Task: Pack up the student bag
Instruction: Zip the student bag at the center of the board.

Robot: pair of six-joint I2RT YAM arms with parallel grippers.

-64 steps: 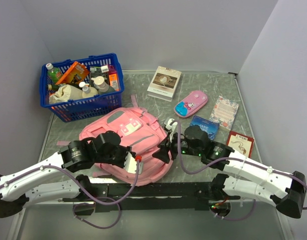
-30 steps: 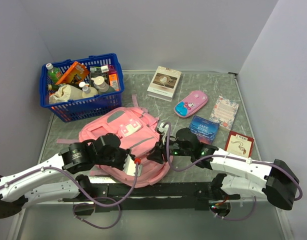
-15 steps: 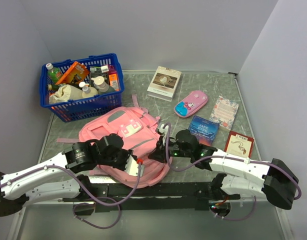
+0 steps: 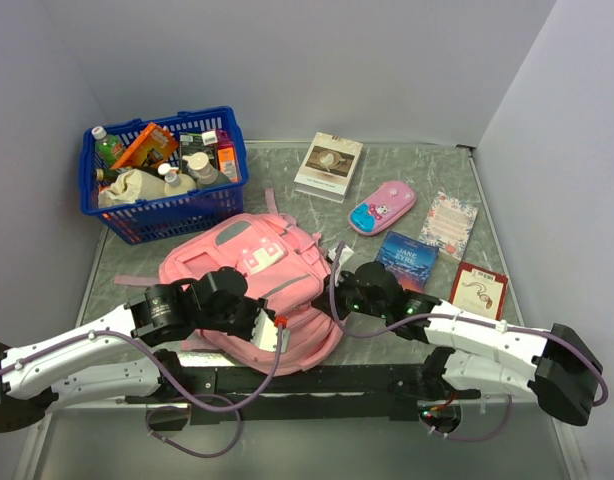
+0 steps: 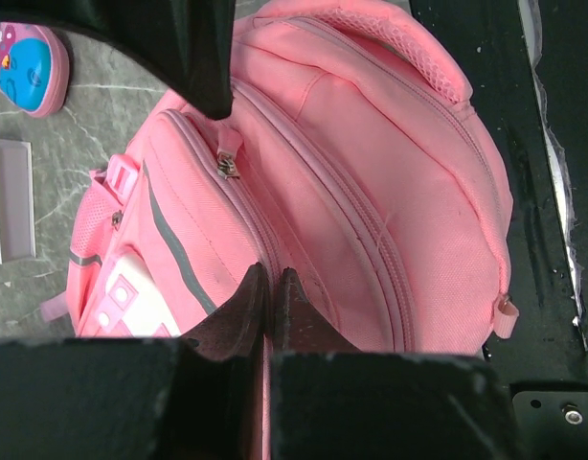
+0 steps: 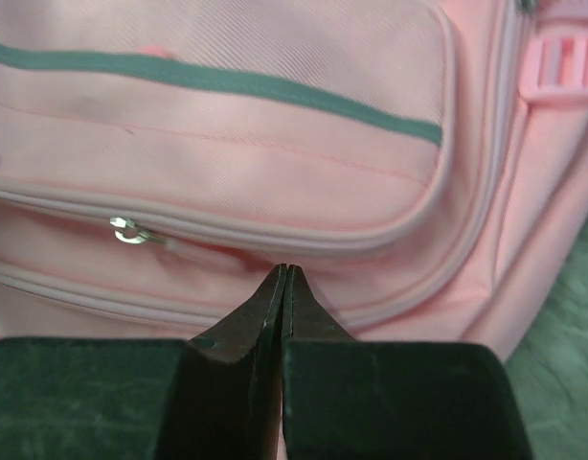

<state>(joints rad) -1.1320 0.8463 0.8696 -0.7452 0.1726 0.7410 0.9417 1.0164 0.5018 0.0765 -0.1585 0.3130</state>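
The student bag (image 4: 237, 250) is a soft pink backpack lying flat at the table's near centre, its grey stripe (image 6: 227, 81) across the front pocket. My left gripper (image 5: 273, 271) is down on the bag's near side, its jaws pinched on a seam of the pink fabric (image 5: 390, 192). From the right, my right gripper (image 6: 282, 268) reaches in low against the bag (image 6: 275, 96). Its jaws are fully together, with the tips touching the fabric just right of a metal zipper slider (image 6: 129, 230) and its pink pull. In the top view both sets of fingertips are hidden by the wrists.
A blue basket (image 4: 177, 212) full of bottles and packets stands at the back left. Right of the bag lie a white box (image 4: 328, 165), a pink-and-blue pencil case (image 4: 382, 207), a blue book (image 4: 408, 255), a pale notepad (image 4: 450, 225) and a red card (image 4: 479, 288).
My right gripper has shut its jaws and pushed in closer against the bag's right side. The left gripper has stayed pinched where it was.
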